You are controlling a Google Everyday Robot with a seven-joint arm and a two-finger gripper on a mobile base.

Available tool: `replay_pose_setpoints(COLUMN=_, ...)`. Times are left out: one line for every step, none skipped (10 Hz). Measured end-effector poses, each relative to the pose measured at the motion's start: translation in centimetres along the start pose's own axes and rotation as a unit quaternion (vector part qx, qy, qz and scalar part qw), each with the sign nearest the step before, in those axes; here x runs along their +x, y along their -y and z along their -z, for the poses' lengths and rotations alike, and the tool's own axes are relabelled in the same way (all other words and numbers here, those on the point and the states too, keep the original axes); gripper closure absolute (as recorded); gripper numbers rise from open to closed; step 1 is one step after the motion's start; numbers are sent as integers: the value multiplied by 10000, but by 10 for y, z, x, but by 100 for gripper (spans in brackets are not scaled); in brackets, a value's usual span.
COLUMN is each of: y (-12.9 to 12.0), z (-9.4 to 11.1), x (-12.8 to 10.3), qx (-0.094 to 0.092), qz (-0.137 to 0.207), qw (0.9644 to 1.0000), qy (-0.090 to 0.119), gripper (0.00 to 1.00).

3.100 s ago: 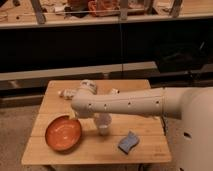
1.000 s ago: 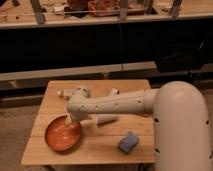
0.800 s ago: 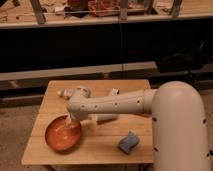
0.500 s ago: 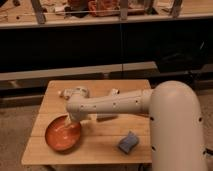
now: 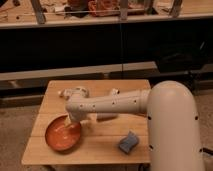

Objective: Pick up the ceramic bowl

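The ceramic bowl (image 5: 61,137) is wide, shallow and orange-red, and sits on the front left part of the wooden table (image 5: 127,89). My white arm reaches from the right across the table. The gripper (image 5: 71,121) points down at the bowl's far right rim and hangs over the inside edge. I cannot tell whether it touches the bowl.
A blue sponge-like object (image 5: 128,142) lies near the table's front right. A pale object (image 5: 107,118) is partly hidden under my arm. Small pale items (image 5: 70,92) sit at the back left. A dark cabinet with a cluttered counter (image 5: 100,7) stands behind the table.
Since three seconds ago my arm has mainly lowered, bringing the gripper down to the bowl's rim. In the last second it has barely moved.
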Motion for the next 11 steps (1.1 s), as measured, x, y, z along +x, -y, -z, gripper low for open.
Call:
replay_pose_setpoints(y=0, z=-1, x=1, qx=-1, qz=12, qw=10000, qy=13, gripper=20)
replay_pose_setpoints(y=0, z=-3, x=1, qx=3, qz=30, qw=10000, qy=31, gripper=20)
replay_pose_setpoints(y=0, z=-5, x=1, qx=8, qz=51, qw=10000, qy=50, gripper=20)
replay_pose_setpoints(y=1, z=-6, x=1, qx=14, qz=65, qw=10000, qy=67, gripper=20)
replay_pose_setpoints(y=1, z=-8, x=1, qx=22, qz=75, qw=9999, qy=85, gripper=20)
replay_pose_setpoints(y=0, z=-9, x=2, qx=23, qz=94, qw=9999, qy=94, gripper=20)
replay_pose_setpoints(y=0, z=-10, x=2, qx=24, qz=104, qw=9999, qy=103, gripper=20)
replay_pose_setpoints(y=0, z=-12, x=2, qx=25, qz=115, qw=9999, qy=115, gripper=20)
replay_pose_setpoints(y=1, z=-13, x=2, qx=29, qz=128, qw=9998, qy=129, gripper=20)
replay_pose_setpoints(y=0, z=-16, x=2, qx=34, qz=130, qw=9998, qy=145, gripper=20)
replay_pose_setpoints(y=0, z=-17, x=2, qx=36, qz=135, qw=9998, qy=151, gripper=20)
